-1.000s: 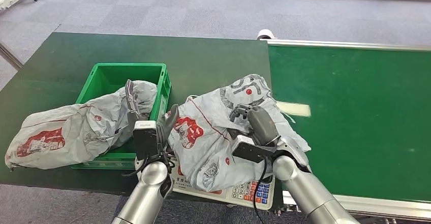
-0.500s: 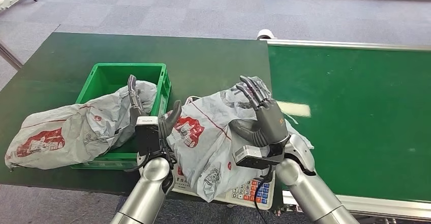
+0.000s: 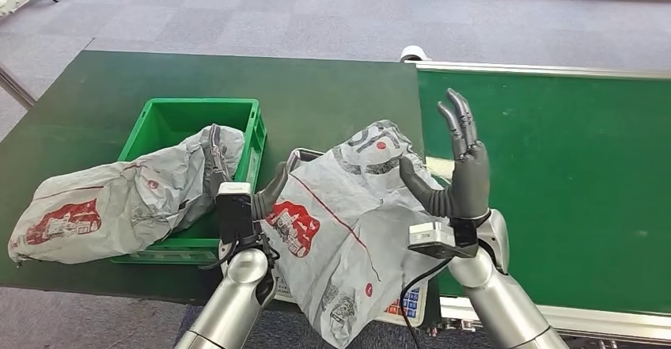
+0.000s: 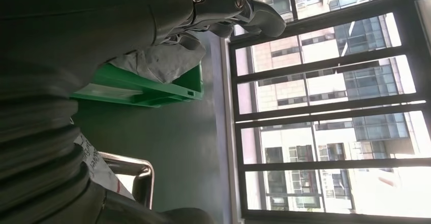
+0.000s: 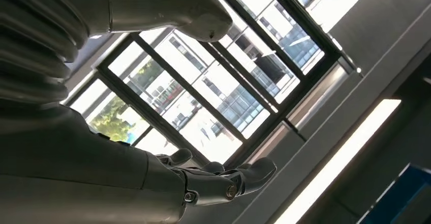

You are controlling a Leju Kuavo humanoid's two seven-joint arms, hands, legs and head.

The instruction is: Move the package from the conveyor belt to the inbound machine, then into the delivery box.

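The grey package with red print [image 3: 348, 214] lies spread over the inbound machine, a scale with a metal tray rim [image 3: 298, 157] and a keypad [image 3: 403, 308]; its near end droops over the front edge. My right hand [image 3: 460, 176] is raised beside the package's right side, open, fingers pointing up, holding nothing. My left hand [image 3: 237, 195] stands upright between the green delivery box [image 3: 190, 115] and the package, fingers spread, thumb close to the bag's left edge. In the left wrist view its fingers [image 4: 239, 10] reach past the box [image 4: 147, 89].
A second grey package [image 3: 119, 199] lies half in the green box and hangs over its left wall onto the dark green table [image 3: 316, 96]. The green conveyor belt [image 3: 554, 191] runs along the right. Grey carpet lies beyond.
My right hand has lifted up and to the right. The package has settled lower over the scale's front edge. My left hand barely moved.
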